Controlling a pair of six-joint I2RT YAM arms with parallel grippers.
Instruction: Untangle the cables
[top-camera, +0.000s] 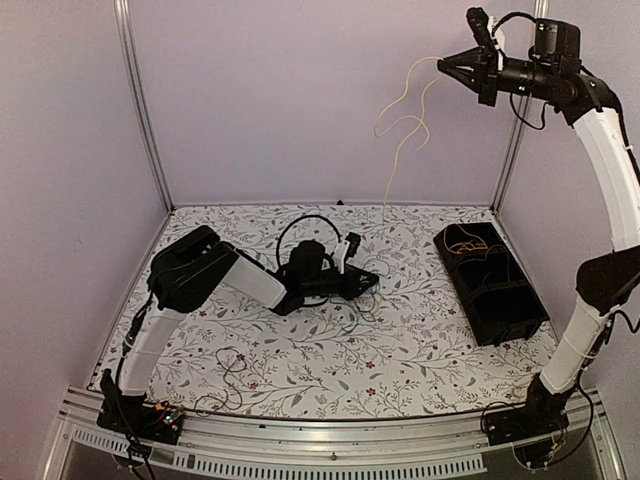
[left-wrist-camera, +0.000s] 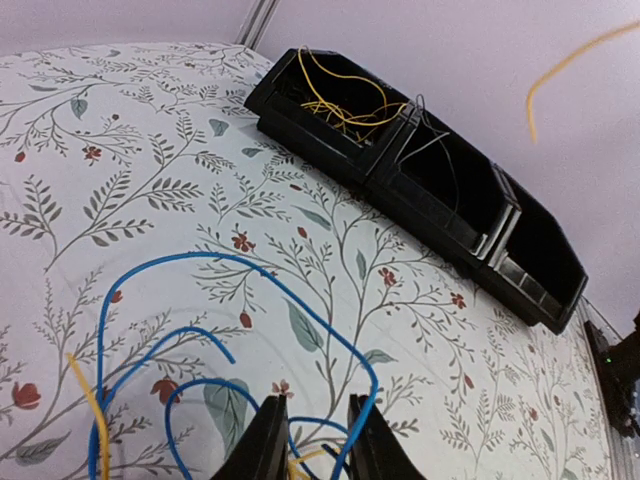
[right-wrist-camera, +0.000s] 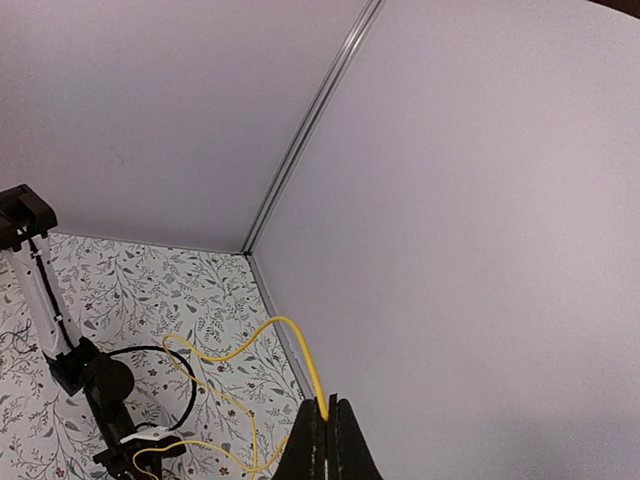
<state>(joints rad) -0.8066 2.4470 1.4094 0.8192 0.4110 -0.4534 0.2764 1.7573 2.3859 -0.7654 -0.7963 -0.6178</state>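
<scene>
My right gripper (top-camera: 440, 62) is raised high at the back right and is shut on a yellow cable (top-camera: 400, 150) that hangs in loose curves toward the table. The right wrist view shows this cable (right-wrist-camera: 250, 345) pinched between the closed jaws of the right gripper (right-wrist-camera: 327, 402). My left gripper (top-camera: 372, 283) lies low over the middle of the table. In the left wrist view the left gripper (left-wrist-camera: 317, 402) has its jaws apart, with loops of blue cable (left-wrist-camera: 300, 300) and a bit of yellow wire running between them. Another yellow strand (left-wrist-camera: 95, 420) lies at the left.
A black divided bin (top-camera: 510, 310) stands at the right of the table, with yellow wires (left-wrist-camera: 340, 105) in its far compartment. A thin dark cable (top-camera: 232, 372) lies on the floral cloth near the front left. The thick black arm cable loops over the left wrist.
</scene>
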